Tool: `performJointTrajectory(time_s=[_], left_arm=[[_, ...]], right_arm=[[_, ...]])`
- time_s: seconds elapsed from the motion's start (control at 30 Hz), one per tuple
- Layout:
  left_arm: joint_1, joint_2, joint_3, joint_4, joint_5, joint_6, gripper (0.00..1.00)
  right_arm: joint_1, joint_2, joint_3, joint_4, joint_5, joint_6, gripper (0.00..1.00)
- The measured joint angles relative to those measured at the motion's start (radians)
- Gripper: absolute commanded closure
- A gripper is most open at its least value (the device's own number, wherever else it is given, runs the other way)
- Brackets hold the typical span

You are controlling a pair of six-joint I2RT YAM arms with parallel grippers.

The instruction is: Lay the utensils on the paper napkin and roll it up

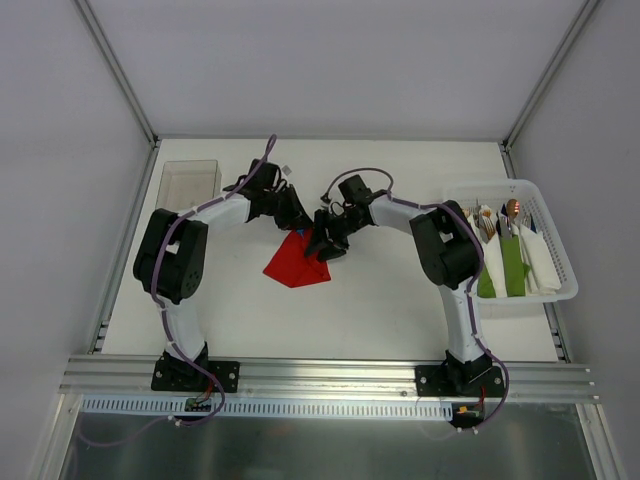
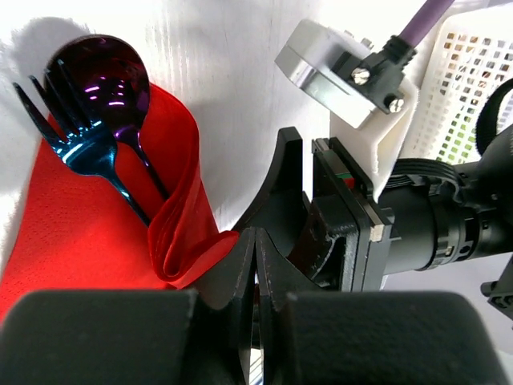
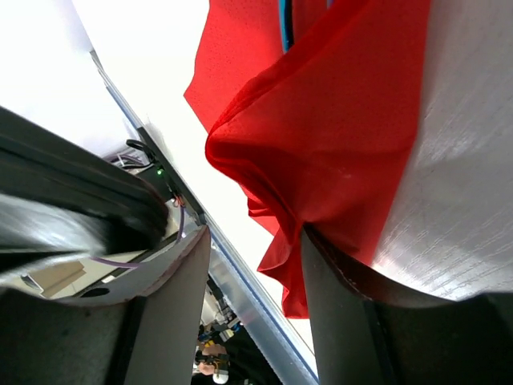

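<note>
utensils (image 2: 98,87) | heads up-left, handles into napkin (image 2: 72,233) fold (left wrist view)

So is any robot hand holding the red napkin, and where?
Not pinched, it seems. The red napkin lies draped over one finger of the open right gripper; the left gripper is shut beside its fold.

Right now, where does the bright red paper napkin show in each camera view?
Top external: the bright red paper napkin lies at table centre, just below the arm tips.
Left wrist: the napkin fills the lower left, its right edge folded over.
Right wrist: the napkin is upper middle, bunched in folds.
Shared landmark: the slim iridescent blue metal fork on it, apparently the blue strip at the right wrist's top edge.
</note>
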Motion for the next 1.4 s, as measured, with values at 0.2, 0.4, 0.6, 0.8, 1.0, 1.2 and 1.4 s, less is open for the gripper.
performJointTrajectory(time_s=[0.2,0.4,0.6,0.8,1.0,1.2,1.4], left_arm=[[-0.005,0.007,-0.023,-0.005,0.005,0.003,1.0],[-0.005,0.013,-0.044,-0.037,0.005,0.011,0.99],[-0.005,0.013,-0.051,-0.053,0.006,0.031,0.99],[-0.005,0.013,-0.082,-0.06,0.005,0.053,1.0],[-0.003,-0.006,-0.135,-0.082,-0.001,0.071,1.0],[-0.003,-0.036,-0.148,-0.104,-0.005,0.092,1.0],[0.012,-0.043,-0.148,-0.114,-0.011,0.103,0.97]], right_arm=[[0.002,0.0,0.013,-0.023,0.004,-0.033,0.46],[0.017,-0.001,0.043,-0.06,0.006,-0.073,0.44],[0.042,-0.002,0.071,-0.098,0.007,-0.114,0.42],[0.048,-0.002,0.089,-0.13,0.01,-0.147,0.42],[0.048,-0.002,0.093,-0.145,0.01,-0.164,0.42],[0.054,-0.002,0.096,-0.152,0.009,-0.165,0.44],[0.06,-0.001,0.103,-0.154,0.004,-0.164,0.45]])
